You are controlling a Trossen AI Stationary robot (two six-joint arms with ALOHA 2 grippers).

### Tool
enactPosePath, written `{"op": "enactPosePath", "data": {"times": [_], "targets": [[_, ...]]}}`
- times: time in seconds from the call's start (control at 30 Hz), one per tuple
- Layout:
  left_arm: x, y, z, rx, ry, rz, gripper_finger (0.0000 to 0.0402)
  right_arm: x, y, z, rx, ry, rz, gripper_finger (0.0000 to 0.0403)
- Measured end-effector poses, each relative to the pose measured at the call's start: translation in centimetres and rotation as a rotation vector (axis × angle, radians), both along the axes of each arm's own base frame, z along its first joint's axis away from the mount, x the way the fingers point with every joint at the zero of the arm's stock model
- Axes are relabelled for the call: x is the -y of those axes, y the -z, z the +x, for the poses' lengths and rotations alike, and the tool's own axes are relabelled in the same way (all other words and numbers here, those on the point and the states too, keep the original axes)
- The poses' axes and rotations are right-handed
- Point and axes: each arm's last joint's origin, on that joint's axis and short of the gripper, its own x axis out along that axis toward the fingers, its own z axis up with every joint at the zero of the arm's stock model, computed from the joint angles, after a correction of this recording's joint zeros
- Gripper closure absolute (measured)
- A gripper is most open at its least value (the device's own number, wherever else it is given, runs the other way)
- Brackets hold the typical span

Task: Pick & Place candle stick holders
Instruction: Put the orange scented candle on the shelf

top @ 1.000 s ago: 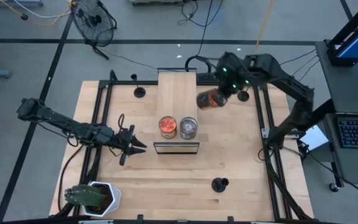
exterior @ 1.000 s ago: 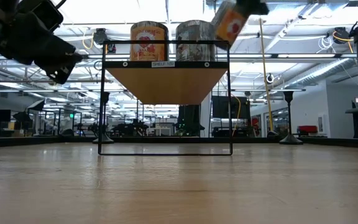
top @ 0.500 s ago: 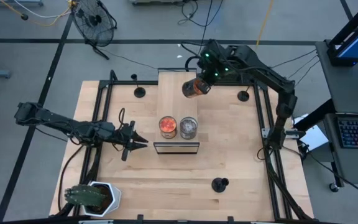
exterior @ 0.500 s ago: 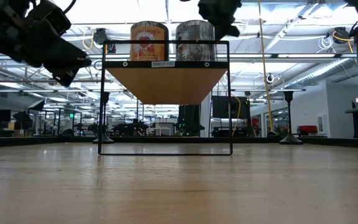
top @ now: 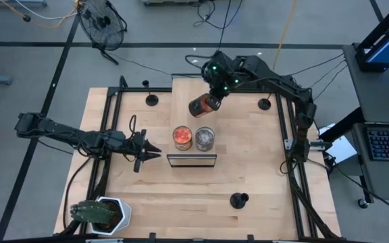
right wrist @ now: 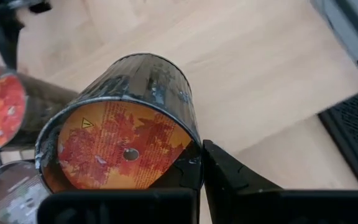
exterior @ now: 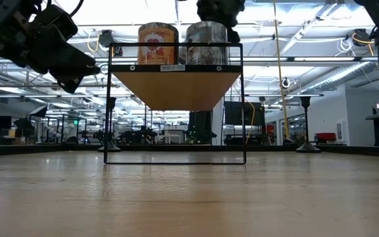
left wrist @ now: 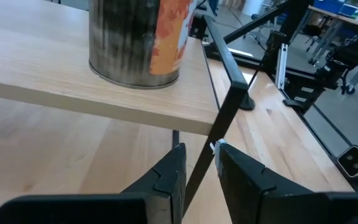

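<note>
Three small black candle stick holders stand on their disc bases on the table: one far left [top: 152, 100], one far right [top: 265, 103], one near right [top: 238, 200]. No gripper touches them. My right gripper [top: 211, 94] is shut on a dark jar with an orange end [top: 202, 106] above the wooden shelf [top: 193, 91]. My left gripper [top: 147, 152] hovers left of the shelf's near corner, its fingers a narrow gap apart [left wrist: 201, 168] and empty. My right gripper holds the jar by its side wall near the orange-labelled end [right wrist: 188, 158]. One finger [right wrist: 229, 174] shows beside the jar; the other shows at its orange end. The jar is tipped over, its orange end facing the wrist camera, lifted clear above the shelf top.
Two more jars, one orange [top: 182, 138] and one grey [top: 204, 138], stand on the shelf's near end. The shelf's black wire frame [left wrist: 225, 106] is just ahead of my left fingers. A potted plant [top: 100, 214] sits at the near left corner.
My right gripper has carried the jar from right of the shelf toward the table's left, over the shelf top, and then a little nearer; the jar has turned, its orange end now toward the far right. My left gripper has edged toward the shelf.
</note>
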Motion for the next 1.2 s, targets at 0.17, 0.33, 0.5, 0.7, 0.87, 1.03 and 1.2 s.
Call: {"op": "enactPosePath", "data": {"times": [0.17,0.33,0.5,0.7,0.87,1.03,1.2], "targets": [[0.0,0.0,0.0,0.0,-0.001,0.001,0.0309,-1.1,0.3,0.5,-0.02,-0.058,-0.004,0.0403],[0.0,0.0,0.0,0.001,-0.002,0.001,0.0309,-1.7,0.9,1.3,-0.033,-0.095,-0.007,0.0403],[0.0,0.0,0.0,0.001,-0.002,-0.001,0.0309,-2.4,0.8,1.5,-0.031,-0.119,-0.023,0.0403],[0.0,0.0,0.0,0.002,-0.002,-0.001,0.0309,-2.5,1.6,1.8,-0.045,-0.134,-0.027,0.0403],[0.0,0.0,0.0,0.002,-0.002,-0.001,0.0309,-2.4,2.6,2.2,-0.056,-0.141,-0.025,0.0403],[0.0,0.0,0.0,0.002,-0.003,-0.003,0.0309,-2.6,2.6,2.3,-0.047,-0.15,-0.028,0.0403],[0.0,0.0,0.0,0.002,-0.003,-0.004,0.0309,-2.7,2.7,2.4,-0.043,-0.163,-0.035,0.0403]]}}
